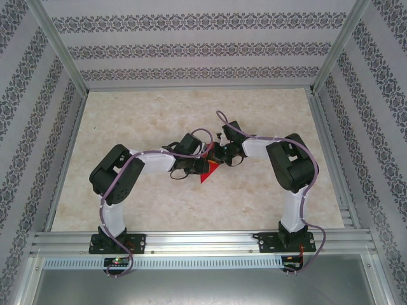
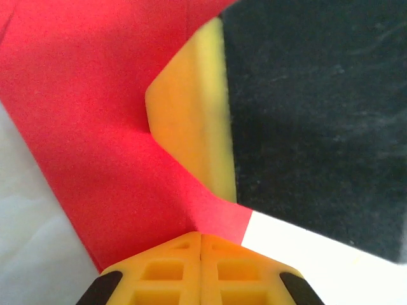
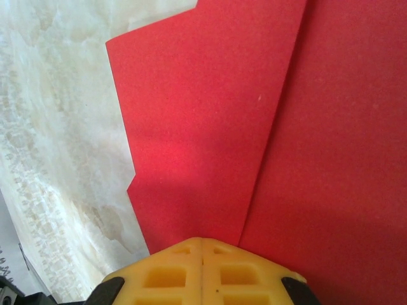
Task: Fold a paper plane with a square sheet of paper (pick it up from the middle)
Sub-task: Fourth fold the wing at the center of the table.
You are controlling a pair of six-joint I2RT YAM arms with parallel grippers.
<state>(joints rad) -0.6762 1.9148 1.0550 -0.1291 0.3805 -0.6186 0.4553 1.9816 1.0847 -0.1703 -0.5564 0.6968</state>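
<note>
Paper: folded bright red sheet (image 1: 206,174) on marbled tabletop (image 1: 159,114)
Left gripper (image 2: 200,244): jaws shut, sliding along it
Right gripper (image 3: 202,248): shut, pressing sheet — blocks left's view

Top view: red paper (image 1: 207,174) mostly covered by both wrists. Only a small triangle pokes out at 6 o'clock, folds too small to read.
Left wrist view: paper runs off at 12 and 9 o'clock. Yellow finger (image 2: 191,108) blurred.
Right wrist view: paper cut off at 12 and 3 o'clock, near edge hidden behind right gripper (image 3: 201,260). Pinched or pressed, can't tell.
</note>
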